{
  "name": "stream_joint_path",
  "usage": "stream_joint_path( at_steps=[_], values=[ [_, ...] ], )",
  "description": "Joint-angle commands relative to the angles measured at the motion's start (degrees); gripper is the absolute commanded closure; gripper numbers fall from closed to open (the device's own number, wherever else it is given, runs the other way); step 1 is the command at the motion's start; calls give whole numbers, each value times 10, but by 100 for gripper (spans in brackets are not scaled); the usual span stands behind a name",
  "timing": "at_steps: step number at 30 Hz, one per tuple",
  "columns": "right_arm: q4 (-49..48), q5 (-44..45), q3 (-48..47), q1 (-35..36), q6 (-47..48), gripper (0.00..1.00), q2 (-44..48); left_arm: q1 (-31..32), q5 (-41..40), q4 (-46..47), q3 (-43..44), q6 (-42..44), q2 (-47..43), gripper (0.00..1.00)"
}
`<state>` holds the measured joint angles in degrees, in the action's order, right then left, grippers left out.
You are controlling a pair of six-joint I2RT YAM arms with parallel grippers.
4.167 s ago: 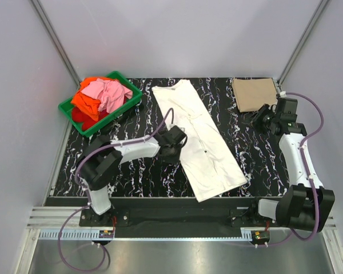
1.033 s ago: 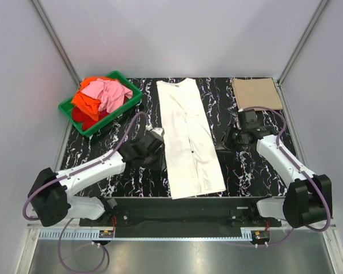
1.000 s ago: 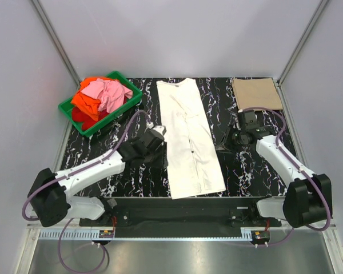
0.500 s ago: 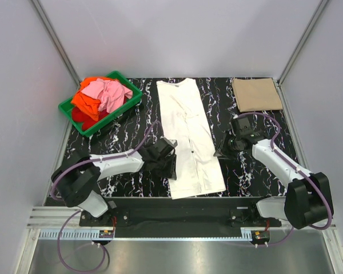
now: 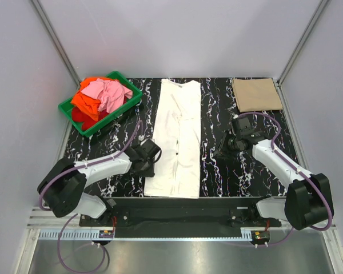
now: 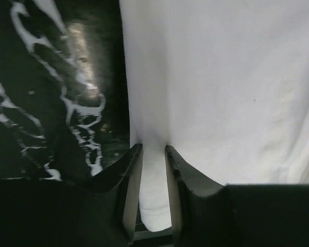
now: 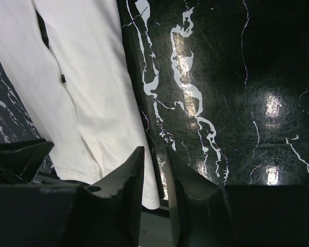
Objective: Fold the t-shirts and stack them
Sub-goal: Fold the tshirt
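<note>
White t-shirt [image 5: 180,125]: lies on the black marbled worktop [image 5: 234,177] at the centre of the top view. It is folded into a long narrow strip running from the far edge toward the near edge, its lower end angled slightly to the left of the frame. One small black mark [image 5: 178,154] shows on the cloth below the middle.

Left hand [image 5: 150,155]: sits at the strip's left edge, in the lower half. In the left wrist view the fingers [image 6: 131,190] stand close together, with a fold of the white cloth between them; the hand is part open at the shirt's edge.

Right hand [image 5: 223,151]: sits low over bare worktop right of the strip, apart from it. In the right wrist view its fingers [image 7: 131,180] stand at a narrow gap with nothing held; the shirt's edge lies just beside them, toward the left of that frame.

Tan t-shirt [image 5: 256,94]: folded flat in the upper right corner of the worktop, well apart from both hands.

Green crate [image 5: 134,94]: upper left of the worktop. It holds a loose heap of pink [image 5: 106,94], orange [image 5: 86,100] and red [image 5: 80,117] t-shirts, the pink uppermost.
</note>
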<state>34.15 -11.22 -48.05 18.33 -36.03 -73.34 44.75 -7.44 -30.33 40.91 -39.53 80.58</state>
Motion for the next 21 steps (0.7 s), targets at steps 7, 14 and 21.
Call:
stream_joint_path(
  at_steps=[7,14,21],
  values=[
    [-30,-17,2,14,-16,71,7,10,147,45,61,48,-97,66],
    [-48,-26,20,18,-24,71,14,29,238,126,38,-13,-54,73],
    [-50,-26,23,19,-18,71,19,72,212,126,16,-60,-37,74]
  ],
)
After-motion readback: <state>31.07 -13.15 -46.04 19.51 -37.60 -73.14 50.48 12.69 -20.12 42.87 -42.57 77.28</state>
